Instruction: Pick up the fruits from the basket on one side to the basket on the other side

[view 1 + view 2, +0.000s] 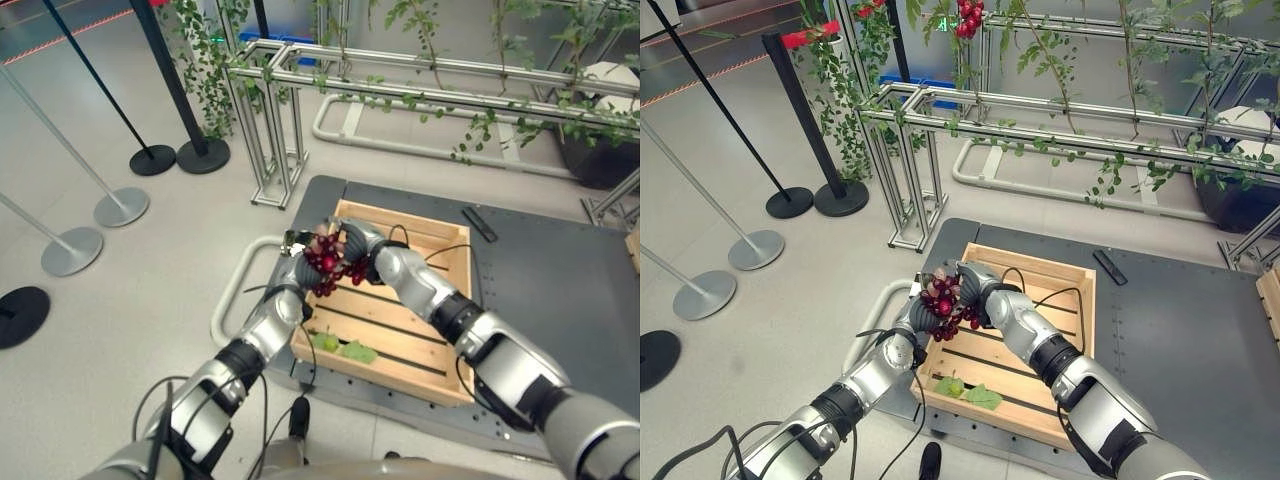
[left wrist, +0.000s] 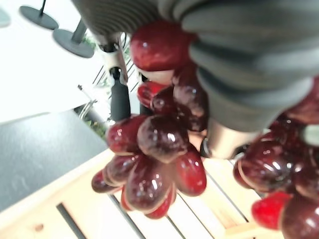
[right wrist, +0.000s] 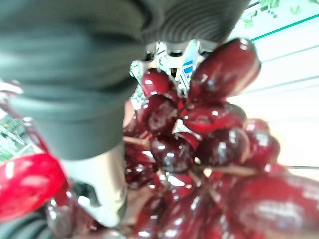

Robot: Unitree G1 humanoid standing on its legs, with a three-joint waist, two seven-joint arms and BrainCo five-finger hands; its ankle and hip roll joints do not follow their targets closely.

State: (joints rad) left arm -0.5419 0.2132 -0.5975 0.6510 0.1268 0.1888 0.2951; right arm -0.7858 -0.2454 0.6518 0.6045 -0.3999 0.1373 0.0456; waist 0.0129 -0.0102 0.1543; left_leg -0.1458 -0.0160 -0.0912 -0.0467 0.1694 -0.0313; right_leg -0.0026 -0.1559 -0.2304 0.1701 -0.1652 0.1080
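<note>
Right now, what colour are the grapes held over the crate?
Dark red, glossy grapes; clearest in the left wrist view.

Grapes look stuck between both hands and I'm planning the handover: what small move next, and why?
Probably draw the right hand away, leaving the red grapes in the left hand. Both the left hand and the right hand meet at the bunch, which hangs above the wooden crate's left edge.

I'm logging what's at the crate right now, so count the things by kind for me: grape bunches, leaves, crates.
Red grape bunch: 1, held between both hands above the crate
Green leaves: 2, lying on the crate's slats
Wooden crate: 1
Total: 4
</note>
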